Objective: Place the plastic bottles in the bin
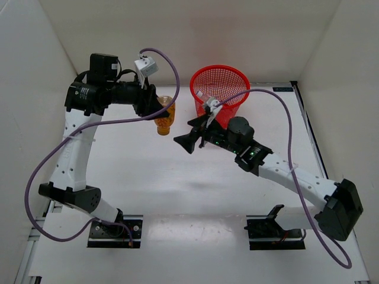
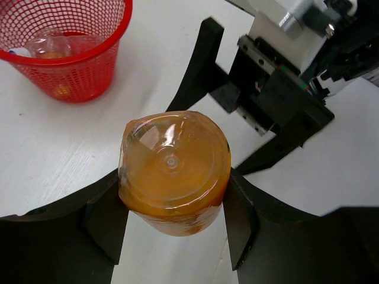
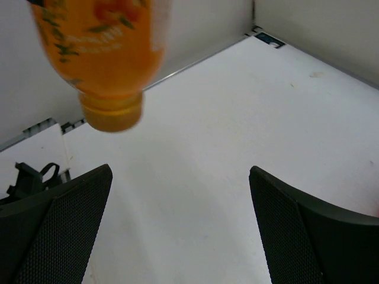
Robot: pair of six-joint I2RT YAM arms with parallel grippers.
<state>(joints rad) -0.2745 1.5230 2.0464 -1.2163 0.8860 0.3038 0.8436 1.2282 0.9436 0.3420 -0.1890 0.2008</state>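
While the left tool [image 1: 160, 110] has its jaws drawn in against the two sides of the orange bottle [image 2: 173, 171], the wrist view above it looks straight onto the bottle's round base, with one black pad pressed to the left flank and one to the right. From overhead the orange bottle lies along the line of sight with its narrow neck toward the near edge, and it sits just left of the bin [image 2: 77, 80], apart from it and not inside. It seems to be held clear of the white table [image 1: 177, 183], since the right wrist view shows the capped neck pointing down with nothing touching it. Inside the bin, the clear bottle [image 2: 53, 46] with yellowish contents shows through the red mesh, lying low against the wall. Standing on the far part of the table, the bin is upright with its rim uppermost. Spread wide with nothing between its fingers, the right tool [image 3: 180, 228] hangs just beside the orange bottle on its right, in front of the bin, and touches neither.
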